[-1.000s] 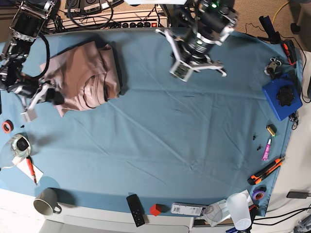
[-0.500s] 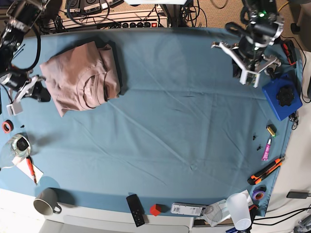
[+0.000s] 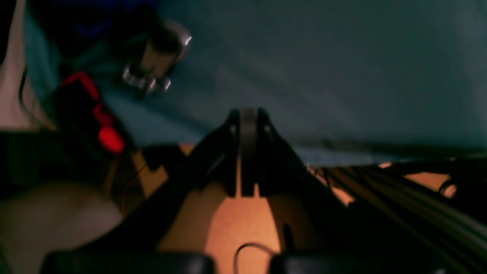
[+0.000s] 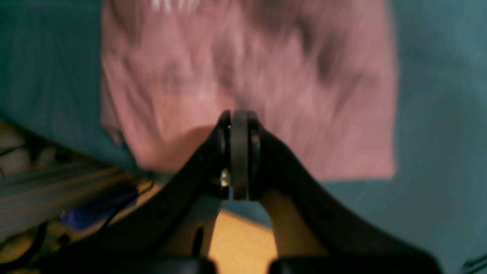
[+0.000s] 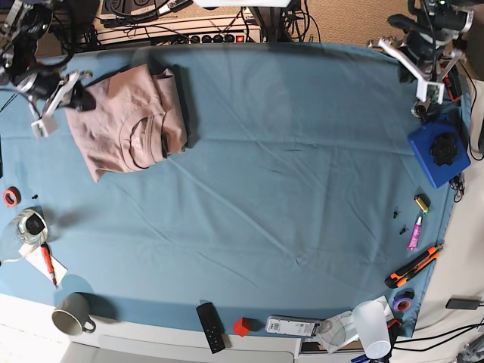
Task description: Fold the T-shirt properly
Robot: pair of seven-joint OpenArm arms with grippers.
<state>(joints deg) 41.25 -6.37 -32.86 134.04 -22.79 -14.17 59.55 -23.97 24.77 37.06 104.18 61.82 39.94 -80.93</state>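
The pink-beige T-shirt (image 5: 128, 117) lies folded in a compact rectangle at the table's far left, neck facing up. In the right wrist view the T-shirt (image 4: 266, 76) fills the space just beyond the fingertips. My right gripper (image 5: 80, 98) hovers at the shirt's left edge, and the right gripper (image 4: 239, 114) is shut with nothing in it. My left gripper (image 5: 432, 72) is far from the shirt, over the table's far right corner. In the left wrist view the left gripper (image 3: 247, 114) is shut and empty above the edge of the blue cloth (image 3: 342, 76).
A blue box (image 5: 439, 151), a bunch of keys (image 5: 423, 102) and a red-black tool (image 5: 450, 79) sit near the left arm. A mug (image 5: 72, 314), remote (image 5: 212, 327), red cube (image 5: 242, 327) and plastic cup (image 5: 370, 325) line the front edge. Cables run behind the table.
The left arm swung from the table's middle back to the far right corner. The right gripper rose from the shirt's lower left to its upper left edge. The shirt stayed folded.
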